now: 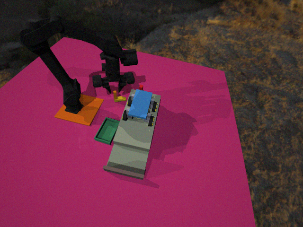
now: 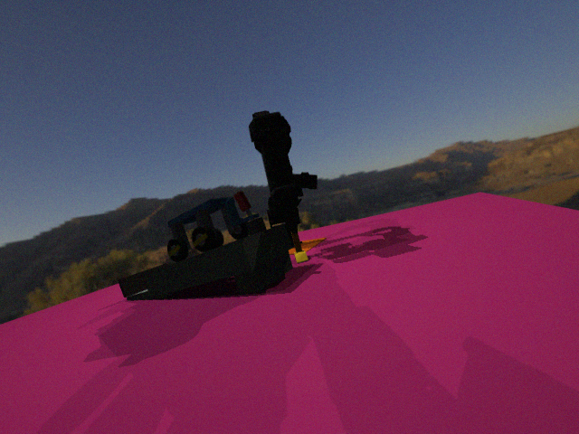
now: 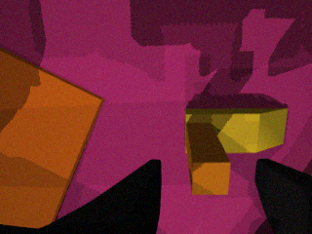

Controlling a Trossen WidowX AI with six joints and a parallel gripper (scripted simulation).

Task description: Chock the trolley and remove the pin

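Above the magenta table (image 1: 195,156) (image 2: 224,373) (image 3: 132,122), the pincer (image 1: 114,91) (image 3: 209,170) hangs partly open, gripping nothing.

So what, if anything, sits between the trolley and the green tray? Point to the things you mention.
Only a strip of the ramp's surface (image 1: 133,130): the top view shows it between the blue-topped trolley (image 1: 140,103) and the green tray (image 1: 107,130), with nothing standing on it.

On the surface (image 1: 195,146) (image 2: 397,326) (image 3: 132,132) there is one ramp (image 1: 133,132) (image 2: 201,273), and on it one trolley (image 1: 141,103) (image 2: 201,210) with four wheels, all four showing from the top. There is one red-headed pin (image 1: 141,86) (image 2: 242,201), one yellow chock (image 1: 120,99) (image 2: 301,257) (image 3: 244,132) with one orange handle (image 1: 114,94) (image 3: 211,177), one green tray (image 1: 102,141), one orange plate (image 1: 91,107) (image 2: 313,243) (image 3: 54,141) and one black arm (image 1: 53,64) (image 2: 276,163) with two fingers (image 1: 107,87).
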